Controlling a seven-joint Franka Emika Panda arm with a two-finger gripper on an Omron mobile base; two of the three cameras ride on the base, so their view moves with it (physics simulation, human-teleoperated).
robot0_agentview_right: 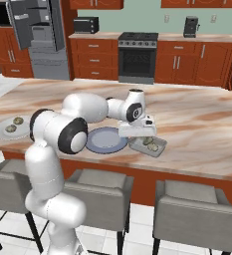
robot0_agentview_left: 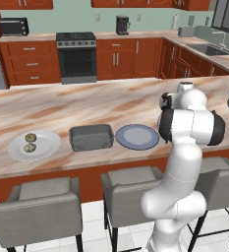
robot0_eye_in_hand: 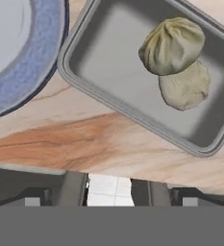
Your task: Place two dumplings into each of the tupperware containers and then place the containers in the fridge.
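Two tan, wrinkled dumplings (robot0_eye_in_hand: 173, 48) lie touching each other inside a grey tupperware container (robot0_agentview_right: 148, 146), a shallow rectangular box with rounded corners and a flared rim. In the hand view the upper dumpling is pleated and rounded, and the paler dumpling (robot0_eye_in_hand: 185, 86) sits against it at about 5 o'clock. The container rests on a glossy marbled tan counter (robot0_agentview_right: 197, 124). The gripper (robot0_agentview_right: 137, 130) hangs just above this container, pointing down, its jaws spread wide and holding nothing; the dumplings sit farther forward and to the right of it. The white arm reaches forward from its dark elbow, forearm roughly level over the counter.

At 9 o'clock from that container, just beside it, lies a round blue-grey plate (robot0_agentview_right: 105, 140) with a smooth pale centre. In the left base view a second grey container (robot0_agentview_left: 91, 137) stands at 9 o'clock of the same plate, nothing visible inside it. Further toward 9 o'clock is a white round plate (robot0_agentview_left: 35, 145) bearing two more dumplings (robot0_agentview_left: 30, 142).

The grey metal fridge (robot0_agentview_right: 40, 37) stands against the far wall at 11 o'clock in the right base view
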